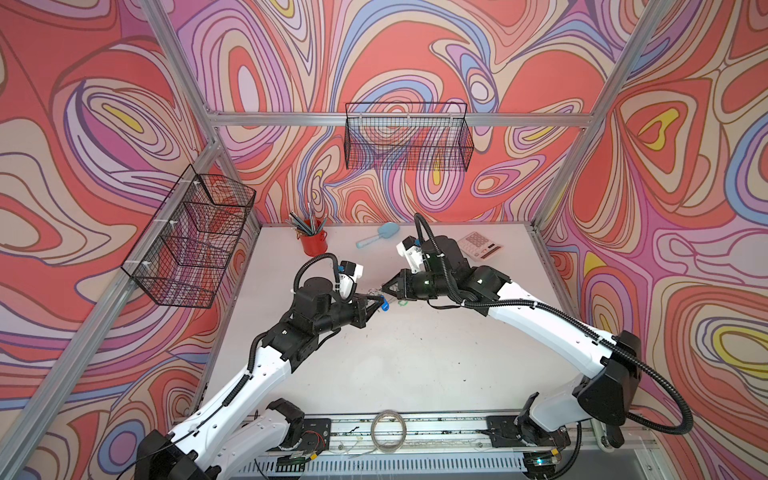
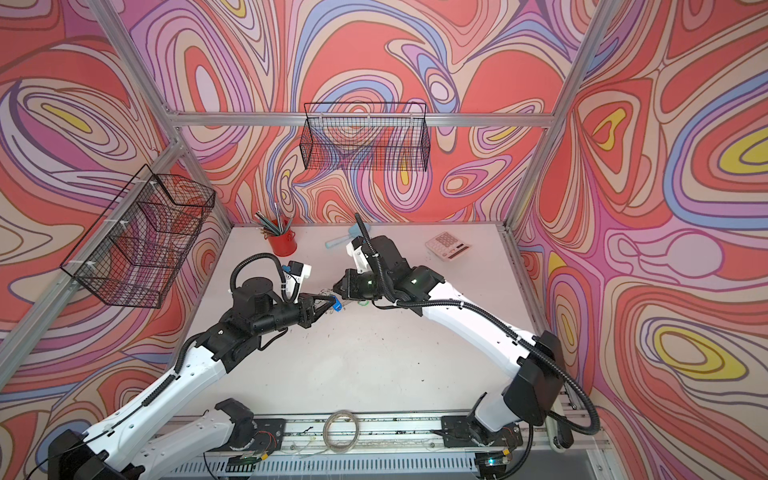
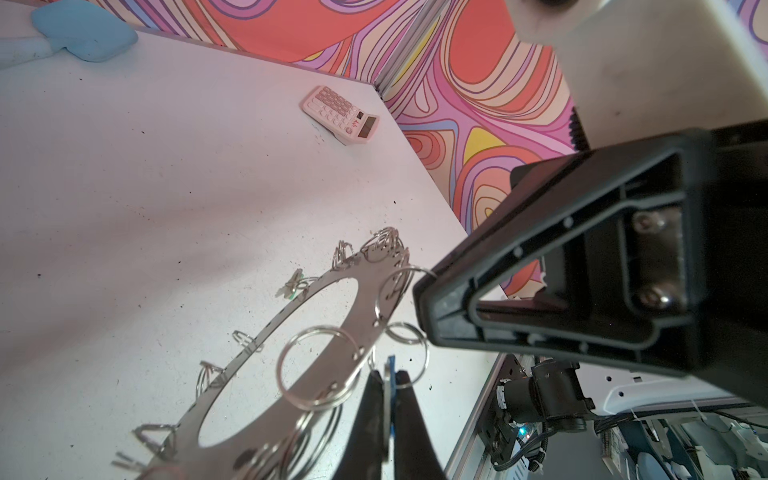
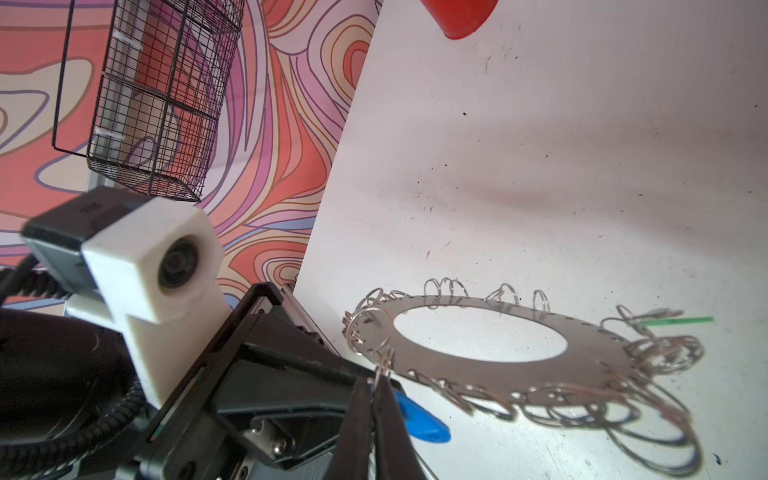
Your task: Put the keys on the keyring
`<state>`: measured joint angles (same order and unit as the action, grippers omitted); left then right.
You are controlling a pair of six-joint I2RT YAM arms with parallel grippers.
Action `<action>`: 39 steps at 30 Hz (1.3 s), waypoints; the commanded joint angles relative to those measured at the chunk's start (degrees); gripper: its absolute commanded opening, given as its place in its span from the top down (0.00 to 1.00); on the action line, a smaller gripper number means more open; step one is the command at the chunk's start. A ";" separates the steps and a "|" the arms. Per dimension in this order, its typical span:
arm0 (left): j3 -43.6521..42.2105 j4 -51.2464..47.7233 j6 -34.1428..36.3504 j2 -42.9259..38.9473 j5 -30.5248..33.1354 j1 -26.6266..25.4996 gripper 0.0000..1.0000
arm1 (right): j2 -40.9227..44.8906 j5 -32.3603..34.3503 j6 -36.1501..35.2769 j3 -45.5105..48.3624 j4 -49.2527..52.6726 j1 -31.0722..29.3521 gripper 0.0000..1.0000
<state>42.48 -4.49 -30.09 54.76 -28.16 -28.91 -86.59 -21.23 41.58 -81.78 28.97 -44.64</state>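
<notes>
Left hand [image 3: 389, 376] pinches blue tag [image 3: 389, 401], mostly hidden

In both top views the keyring [image 1: 375, 290] [image 2: 326, 290] is too small to read, its wire rings a faint glint. In the left wrist view the blue tag [image 3: 389, 368] shows only edge-on between the fingers of the left hand [image 3: 388, 380], and its key is hidden. The keyring's near rim blurs and runs off the picture's edge. In the right wrist view the near rings are blurred, the green tag [image 4: 681, 320] is hazy, and the red cup [image 4: 465, 16] is cut off.
</notes>
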 commanded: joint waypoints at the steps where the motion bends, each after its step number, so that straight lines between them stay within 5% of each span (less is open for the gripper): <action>1: 0.59 -2.59 0.40 -0.96 1.79 0.07 0.98 | 0.67 -0.30 -0.46 -2.59 -0.01 0.10 1.00; 30: 7.66 -13.50 -1.50 3.10 -8.69 2.65 0.95 | -2.70 5.88 -10.16 -9.65 12.01 0.10 1.00; 39: 10.32 -19.87 3.21 -4.06 -2.99 2.66 0.54 | -5.05 3.60 -8.41 -12.06 14.25 0.19 1.00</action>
<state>49.19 -19.79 -30.52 54.96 -34.06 -26.52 -90.63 -17.34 32.32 -90.87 42.13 -44.66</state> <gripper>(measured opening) 0.429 0.048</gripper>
